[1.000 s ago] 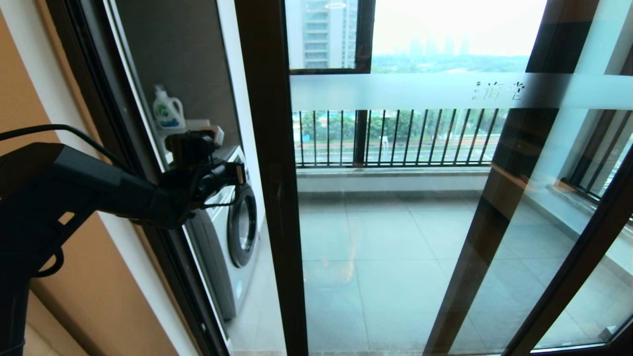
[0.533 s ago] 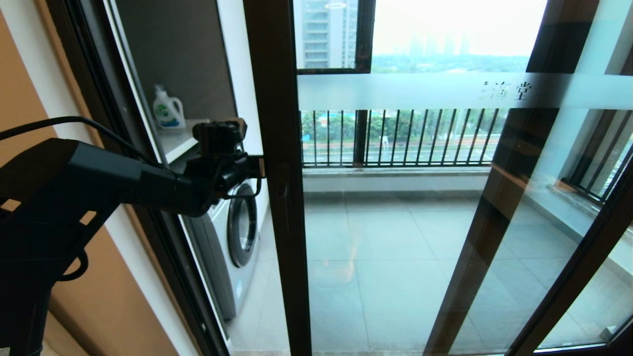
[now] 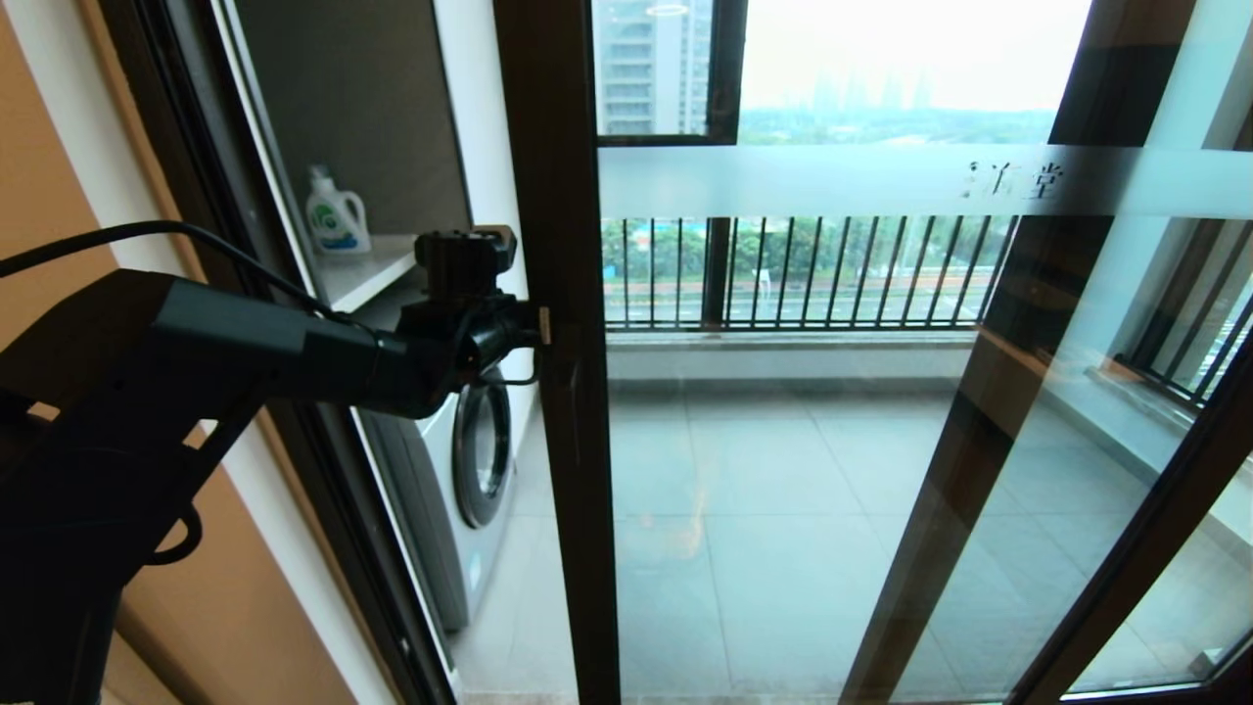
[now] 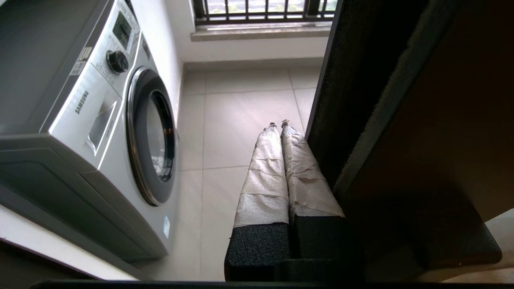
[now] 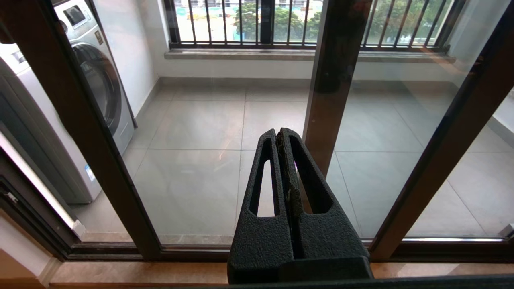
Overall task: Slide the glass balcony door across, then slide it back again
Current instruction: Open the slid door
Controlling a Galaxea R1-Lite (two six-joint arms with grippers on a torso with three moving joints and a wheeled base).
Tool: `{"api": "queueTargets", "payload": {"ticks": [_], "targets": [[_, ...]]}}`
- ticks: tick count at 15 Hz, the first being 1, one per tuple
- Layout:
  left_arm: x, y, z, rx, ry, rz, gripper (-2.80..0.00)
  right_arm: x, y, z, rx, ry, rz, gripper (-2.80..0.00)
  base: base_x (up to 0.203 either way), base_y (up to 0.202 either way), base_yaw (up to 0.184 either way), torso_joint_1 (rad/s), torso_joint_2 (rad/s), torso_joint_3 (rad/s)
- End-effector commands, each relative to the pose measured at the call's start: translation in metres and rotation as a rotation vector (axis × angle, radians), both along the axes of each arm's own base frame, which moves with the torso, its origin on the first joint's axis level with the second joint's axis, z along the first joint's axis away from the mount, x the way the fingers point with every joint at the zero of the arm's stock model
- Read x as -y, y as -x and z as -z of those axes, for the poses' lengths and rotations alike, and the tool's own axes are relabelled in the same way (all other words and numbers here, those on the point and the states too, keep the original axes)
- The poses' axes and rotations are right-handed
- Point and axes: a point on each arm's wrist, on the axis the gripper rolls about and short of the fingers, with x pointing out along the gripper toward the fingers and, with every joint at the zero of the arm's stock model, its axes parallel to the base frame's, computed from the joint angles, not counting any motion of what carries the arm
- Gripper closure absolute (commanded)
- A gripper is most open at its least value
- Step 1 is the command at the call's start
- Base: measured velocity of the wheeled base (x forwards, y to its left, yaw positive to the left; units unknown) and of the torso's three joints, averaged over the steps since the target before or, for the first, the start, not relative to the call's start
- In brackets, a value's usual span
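The glass balcony door [image 3: 555, 411] has a dark brown frame and a frosted band [image 3: 832, 181] bearing two Chinese characters. It stands partly slid to the right, leaving a gap on its left. My left gripper [image 3: 540, 327] is shut, empty, and rests sideways against the open edge of the door's left upright. In the left wrist view its taped fingers [image 4: 265, 160] lie alongside that dark edge [image 4: 353, 100]. My right gripper [image 5: 279, 132] is shut on nothing and hangs low before the glass, apart from the door's upright [image 5: 80, 132].
A silver washing machine [image 3: 475, 460] stands on the balcony beyond the gap, also in the left wrist view [image 4: 100, 116]. A detergent bottle [image 3: 336, 217] sits on a shelf above it. A second brown-framed panel [image 3: 989, 431] overlaps at right. Railing bars [image 3: 803, 269] close the far side.
My left arm has swung to the right and met the door's left upright. The door has slid a little to the right with it, widening the gap.
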Motion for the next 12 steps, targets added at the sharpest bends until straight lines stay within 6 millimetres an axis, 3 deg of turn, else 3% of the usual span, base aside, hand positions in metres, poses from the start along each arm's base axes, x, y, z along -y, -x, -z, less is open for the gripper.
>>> {"api": "queueTargets", "payload": {"ticks": [1,7,12], "targets": [[0.018,0.007,-0.015,0.037,0.018,0.034,0.00,0.000,0.000,0.000,-0.001,0.000,-0.001,0.00,0.000,0.000,0.000,0.000,0.00,0.000],[0.039,0.015,-0.016,0.030,0.010,0.070,0.00,0.000,0.000,0.000,-0.001,0.000,0.001,0.00,0.000,0.000,0.000,0.000,0.00,0.000],[0.072,0.020,-0.024,0.047,0.018,0.135,0.00,0.000,0.000,0.000,-0.001,0.002,-0.001,0.00,0.000,0.000,0.000,0.000,0.00,0.000]]}}
